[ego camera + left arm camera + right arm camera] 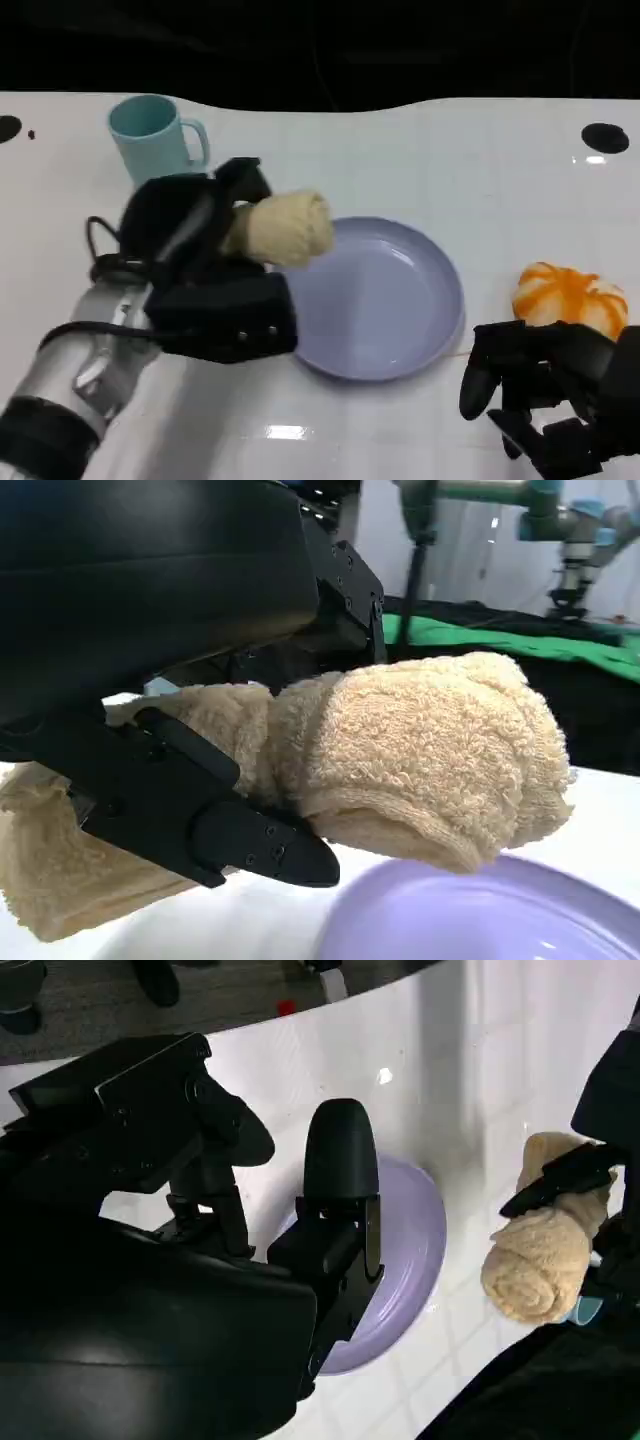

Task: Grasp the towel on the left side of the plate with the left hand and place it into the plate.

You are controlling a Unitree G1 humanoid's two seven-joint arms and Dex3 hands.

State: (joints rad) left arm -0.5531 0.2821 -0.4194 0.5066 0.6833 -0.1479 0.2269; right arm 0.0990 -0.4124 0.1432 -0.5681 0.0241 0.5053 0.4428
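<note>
Tabletop (420, 140) white, carrying everything. Plate (400, 300) lavender, centre, shallow rim, nothing resting in it. Left hand (200, 250) is over the plate's left edge, fingers wrapped around the towel (285, 228) — a beige terry roll, lifted off the tabletop. In the left wrist view the roll's free end sticks out past the fingers (240, 840) and hangs just above the plate rim (480, 910); a looser flap trails back under the hand. Right hand (545, 385) sits low at the right, near the plate's right rim, fingers apart, holding nothing. Blue mug (152, 135) stands behind the left hand. Orange-and-white round thing (570, 295) sits right of the plate, just beyond the right hand — can't tell what it is.

Step as I read it: carry is mostly done, release still to come.

Risks from here:
- Towel is above the rim, not the middle. Letting go now likely leaves it draped half on the rim, half on the tabletop.
- Grip is on the back half of the roll, so the overhanging end may sag or unroll and land outside.
- Terry can snag on the fingers at opening and get dragged back out on retreat.
- Coming down too low would knock the rim and shift or tip the plate.
</note>
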